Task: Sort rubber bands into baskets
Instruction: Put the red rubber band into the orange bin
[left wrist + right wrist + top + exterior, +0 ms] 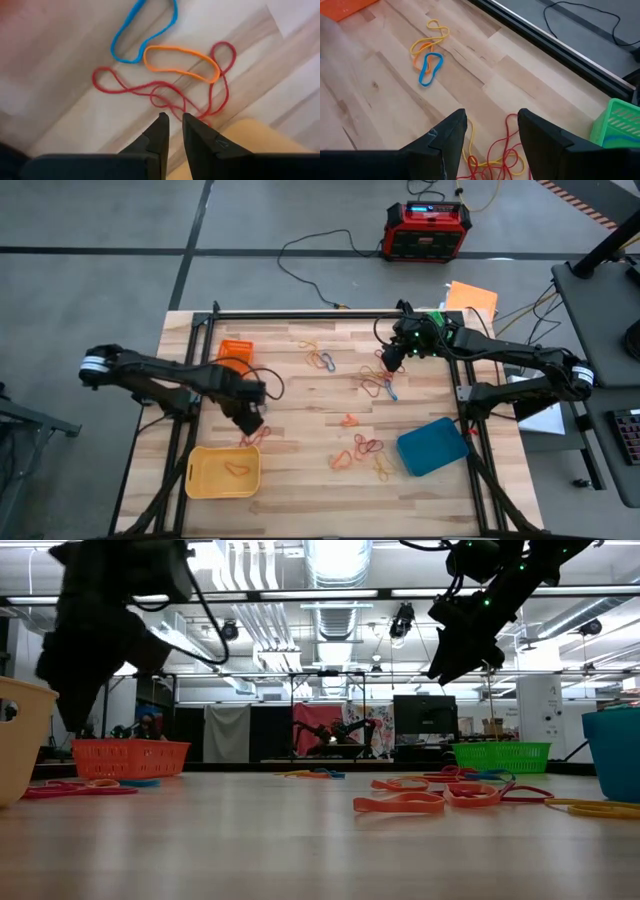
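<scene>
While nearly closed, left gripper (171, 120) over red rubber bands (165, 92); yellow basket (250, 137) cropped.

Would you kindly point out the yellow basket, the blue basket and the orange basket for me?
yellow basket (196, 481): high view, on its left rim by the handle slot.
blue basket (432, 446): high view, on its middle.
orange basket (236, 348): high view, on its visible top.

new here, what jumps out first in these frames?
Coloured rubber bands lie scattered across the wooden table. Baskets sit around them: yellow at the front left, blue at the front right, orange at the back left. The left pincer, nearly shut, hangs over a red band beside the yellow basket; the right pincer is open above a red and yellow tangle.
</scene>
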